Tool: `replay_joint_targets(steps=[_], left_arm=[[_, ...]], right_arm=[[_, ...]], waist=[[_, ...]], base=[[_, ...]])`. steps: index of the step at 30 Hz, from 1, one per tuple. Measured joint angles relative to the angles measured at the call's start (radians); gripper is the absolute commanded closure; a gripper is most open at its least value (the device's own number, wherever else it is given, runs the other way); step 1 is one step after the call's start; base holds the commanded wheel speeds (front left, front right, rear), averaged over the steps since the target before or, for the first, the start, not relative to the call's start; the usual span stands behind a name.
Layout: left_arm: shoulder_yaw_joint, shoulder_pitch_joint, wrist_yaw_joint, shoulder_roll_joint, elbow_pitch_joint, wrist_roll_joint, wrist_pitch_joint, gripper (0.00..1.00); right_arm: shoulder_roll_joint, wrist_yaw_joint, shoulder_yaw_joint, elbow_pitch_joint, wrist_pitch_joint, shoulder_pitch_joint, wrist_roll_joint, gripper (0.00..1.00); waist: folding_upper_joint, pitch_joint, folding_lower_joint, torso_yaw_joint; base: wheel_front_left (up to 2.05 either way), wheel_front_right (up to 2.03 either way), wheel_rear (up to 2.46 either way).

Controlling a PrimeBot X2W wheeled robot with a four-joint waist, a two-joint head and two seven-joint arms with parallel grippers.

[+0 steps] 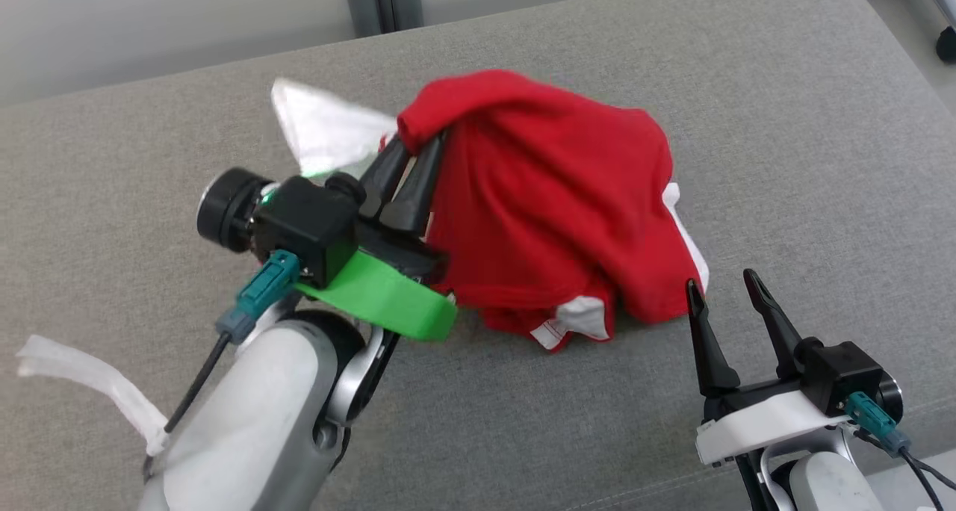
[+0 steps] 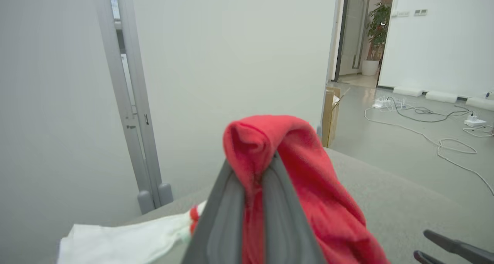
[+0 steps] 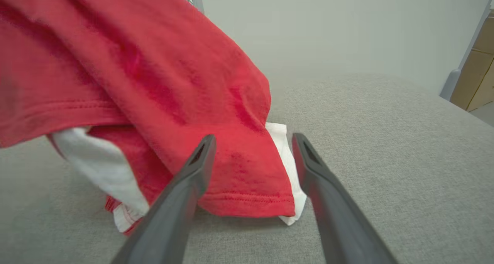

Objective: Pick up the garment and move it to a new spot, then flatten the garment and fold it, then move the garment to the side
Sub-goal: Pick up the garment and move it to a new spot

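Note:
The garment [image 1: 553, 197] is a red shirt with white parts, bunched on the grey cushion [image 1: 784, 137]. My left gripper [image 1: 418, 143] is shut on a fold at its upper left edge and holds that fold raised; the red cloth [image 2: 266, 148] drapes over the closed fingertips in the left wrist view. A white sleeve [image 1: 321, 126] trails to the left behind the fingers. My right gripper [image 1: 724, 283] stands open just off the garment's lower right corner, and the red hem [image 3: 247, 183] lies just beyond its spread fingers without being pinched.
The cushion's far edge meets a pale wall with a grey post [image 2: 131, 113]. A white strap [image 1: 82, 380] hangs at the lower left by my left forearm. Beyond the cushion's right end, cables [image 2: 432, 121] lie on the floor.

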Motion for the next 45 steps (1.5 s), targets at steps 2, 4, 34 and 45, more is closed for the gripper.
replay_joint_targets(steps=[2, 4, 34, 45], left_arm=[[0.000, -0.051, 0.003, -0.013, -0.066, 0.015, 0.007, 1.00], [0.004, -0.106, 0.012, -0.028, -0.120, 0.030, 0.009, 1.00], [0.628, -0.130, 0.029, 0.476, 0.466, -0.038, 0.063, 1.00], [0.536, -0.162, -0.026, 0.321, 0.854, -0.045, -0.075, 0.93]], right_arm=[[0.000, 0.000, 0.004, 0.001, 0.000, -0.001, 0.002, 0.00], [0.000, 0.000, 0.007, 0.002, 0.000, -0.002, 0.003, 0.00], [0.000, 0.000, 0.019, 0.001, 0.000, -0.040, -0.016, 0.00], [0.001, 0.000, 0.033, 0.001, 0.000, -0.083, -0.031, 0.00]], waist=[[0.0000, -0.008, 0.0000, 0.004], [0.0000, -0.016, 0.0000, 0.008], [0.0000, 0.053, 0.0001, 0.134], [0.0001, 0.149, 0.0001, 0.127]], base=[[0.00, 0.00, 0.00], [0.00, 0.00, 0.00], [0.00, 0.00, 0.00], [0.00, 0.00, 0.00]])
